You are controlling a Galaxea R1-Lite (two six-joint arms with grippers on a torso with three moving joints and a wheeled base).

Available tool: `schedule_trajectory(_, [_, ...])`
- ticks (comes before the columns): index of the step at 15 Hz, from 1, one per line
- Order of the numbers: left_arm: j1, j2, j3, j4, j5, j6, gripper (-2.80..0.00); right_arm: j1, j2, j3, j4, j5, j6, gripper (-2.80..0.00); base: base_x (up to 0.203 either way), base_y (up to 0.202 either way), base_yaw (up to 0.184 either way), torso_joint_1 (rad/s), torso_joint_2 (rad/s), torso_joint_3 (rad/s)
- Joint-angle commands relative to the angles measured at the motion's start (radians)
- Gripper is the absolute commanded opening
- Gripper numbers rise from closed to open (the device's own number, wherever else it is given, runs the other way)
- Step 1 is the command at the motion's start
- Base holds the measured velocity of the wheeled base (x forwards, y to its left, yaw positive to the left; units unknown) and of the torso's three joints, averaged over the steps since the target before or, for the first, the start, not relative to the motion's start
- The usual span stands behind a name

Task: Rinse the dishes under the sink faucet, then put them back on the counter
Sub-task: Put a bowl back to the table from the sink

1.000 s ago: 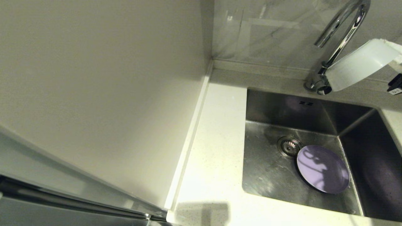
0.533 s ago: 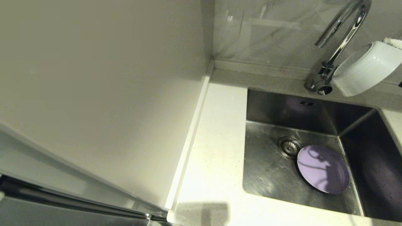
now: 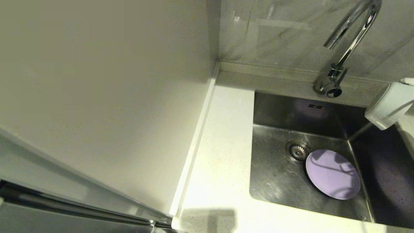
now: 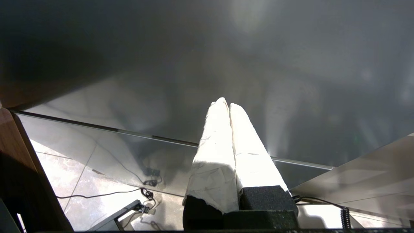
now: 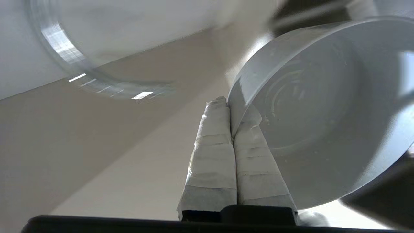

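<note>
The right gripper [image 5: 230, 106] clenches the rim of the pale bowl [image 5: 310, 113], one finger inside, the other outside the wall. The tilted bowl [image 3: 389, 103] hangs over the sink's [image 3: 275, 181] far right corner, right of the faucet [image 3: 343, 48]. The plate [image 3: 333, 174] lies flat in the sink beside the drain [image 3: 297, 150]. The left gripper [image 4: 229, 108], pressed closed on nothing, is parked away from the counter [image 3: 220, 155].

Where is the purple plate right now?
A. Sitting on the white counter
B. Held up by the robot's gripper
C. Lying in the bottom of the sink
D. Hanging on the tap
C: the plate lies flat on the bottom of the sink, just beside the round drain.
</note>
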Motion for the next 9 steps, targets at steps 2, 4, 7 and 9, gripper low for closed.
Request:
schedule_trajectory(2, [0.0, 0.0, 0.003, 0.001, 0.0, 0.0, -2.8, 0.003, 0.0, -0.083, 0.525, -0.217, -0.597, -2.8, 0.0, 0.0, 0.0, 0.0, 0.0, 0.0])
schedule_trajectory(4, [0.0, 0.0, 0.003, 0.001, 0.0, 0.0, -2.8, 0.035, 0.004, -0.14, 0.759, -0.477, -0.964, -2.8, 0.0, 0.0, 0.0, 0.0, 0.0, 0.0])
schedule_trajectory(7, [0.0, 0.0, 0.003, 0.001, 0.0, 0.0, -2.8, 0.06, -0.026, -0.23, 0.869, -0.644, -1.266, -2.8, 0.0, 0.0, 0.0, 0.0, 0.0, 0.0])
schedule_trajectory(9, [0.0, 0.0, 0.003, 0.001, 0.0, 0.0, -2.8, 0.061, -0.045, -0.229, 0.874, -0.817, -1.488, -2.8, 0.0, 0.0, 0.0, 0.0, 0.0, 0.0])
